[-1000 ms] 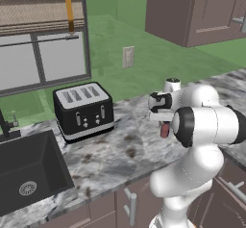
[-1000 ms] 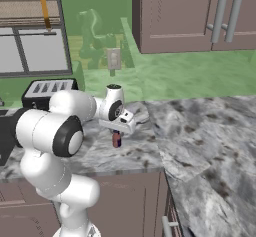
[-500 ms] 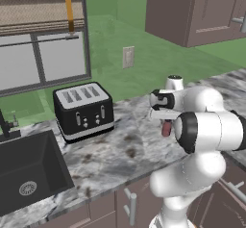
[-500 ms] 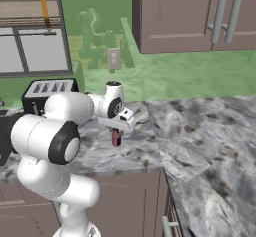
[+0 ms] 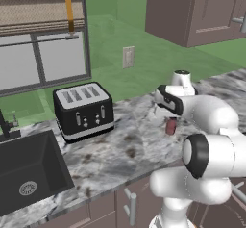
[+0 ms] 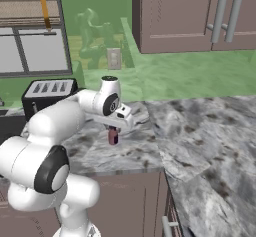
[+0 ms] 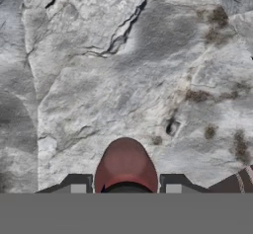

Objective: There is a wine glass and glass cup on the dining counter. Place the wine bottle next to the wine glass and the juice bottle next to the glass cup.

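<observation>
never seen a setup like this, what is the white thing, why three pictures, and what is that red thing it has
The white thing is a robot arm in a simulated kitchen. Two pictures come from cameras on its base, behind it to the left and to the right. The third comes from a camera on its hand, looking down along the gripper. The gripper is shut on the juice bottle, a small reddish bottle, above the marbled worktop. A black toaster stands on that worktop, beside a black sink.
</observation>
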{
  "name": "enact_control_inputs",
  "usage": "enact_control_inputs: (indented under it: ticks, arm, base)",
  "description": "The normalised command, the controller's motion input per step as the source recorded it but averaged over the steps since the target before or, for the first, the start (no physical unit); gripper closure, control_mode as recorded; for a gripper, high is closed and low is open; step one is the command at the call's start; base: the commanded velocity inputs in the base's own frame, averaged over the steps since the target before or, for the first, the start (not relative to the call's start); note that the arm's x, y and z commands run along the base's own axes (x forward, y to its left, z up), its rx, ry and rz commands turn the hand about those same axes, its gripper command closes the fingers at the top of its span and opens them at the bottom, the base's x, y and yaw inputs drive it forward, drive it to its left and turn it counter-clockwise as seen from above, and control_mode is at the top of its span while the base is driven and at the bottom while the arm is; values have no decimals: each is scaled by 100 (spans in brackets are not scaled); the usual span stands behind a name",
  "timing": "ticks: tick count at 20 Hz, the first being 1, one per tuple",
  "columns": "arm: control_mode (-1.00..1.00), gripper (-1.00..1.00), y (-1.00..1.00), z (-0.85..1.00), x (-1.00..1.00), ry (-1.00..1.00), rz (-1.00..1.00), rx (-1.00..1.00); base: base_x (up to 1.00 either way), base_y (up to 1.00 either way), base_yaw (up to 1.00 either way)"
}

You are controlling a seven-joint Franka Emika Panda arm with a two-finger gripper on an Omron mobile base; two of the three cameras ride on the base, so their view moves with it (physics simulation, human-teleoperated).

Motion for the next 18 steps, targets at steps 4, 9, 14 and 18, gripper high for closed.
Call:
enact_control_inputs:
  ticks: [4, 9, 14, 18]
  arm:
    - [-100, 100, 1, 26, -47, 0, 2, 2]
    - [-100, 100, 0, 24, -42, 2, 0, 0]
    - [-100, 100, 0, 19, -34, 7, 2, 0]
    - [-100, 100, 5, 4, -20, 7, 2, -2]
  base:
    - [0, 0, 0]
    - [0, 0, 0]
    - [0, 0, 0]
    - [0, 0, 0]
